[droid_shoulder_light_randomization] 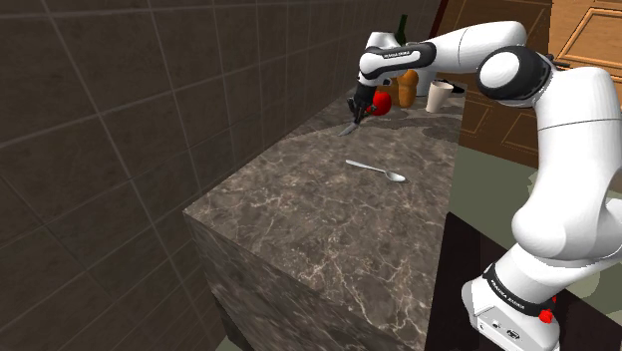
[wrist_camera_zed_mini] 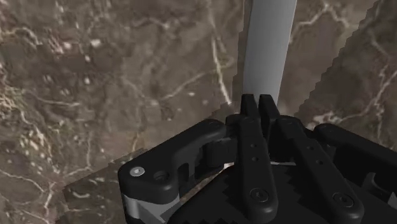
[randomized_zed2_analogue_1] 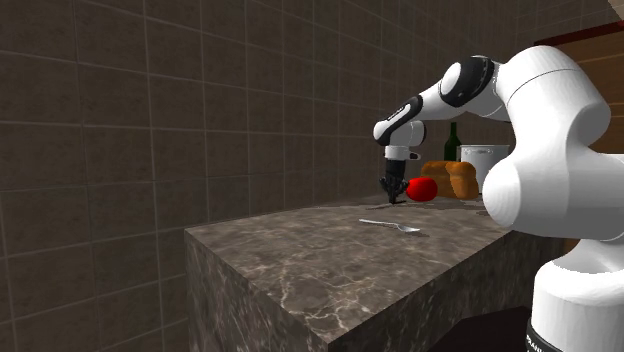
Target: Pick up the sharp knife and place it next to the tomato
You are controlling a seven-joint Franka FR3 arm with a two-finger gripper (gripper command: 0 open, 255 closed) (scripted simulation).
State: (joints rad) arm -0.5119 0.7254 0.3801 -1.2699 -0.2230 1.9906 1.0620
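The knife [wrist_camera_zed_mini: 270, 48], a plain grey blade on a dark handle, hangs from the robot's gripper [wrist_camera_zed_mini: 257, 105] just beside the red tomato [droid_shoulder_light_randomization: 380, 101] at the far end of a dark marble counter [droid_shoulder_light_randomization: 329, 229]. The blade points away from the hand and down toward the stone. From the shoulder view it is hard to say whether its tip touches the surface or sits a little above it.

The black fingers stand at a narrow gap, pinched on the handle with the blade running out beyond their tips. That end grip seems chosen to keep the fingers off the edge and let the blade be laid flat. With the knife already up and near the tomato, the carry looks nearly done and the set-down and release remain.

A spoon [droid_shoulder_light_randomization: 377, 171] lies alone in mid-counter, well apart from the gripper. Beyond the tomato stand a brown loaf [droid_shoulder_light_randomization: 409, 88], a white cup [droid_shoulder_light_randomization: 439, 96], a dark bottle [randomized_zed2_analogue_1: 453, 140] and a pale pot [randomized_zed2_analogue_1: 490, 160], so the clear stone on the tomato's near side looks like the safer place to put the knife.
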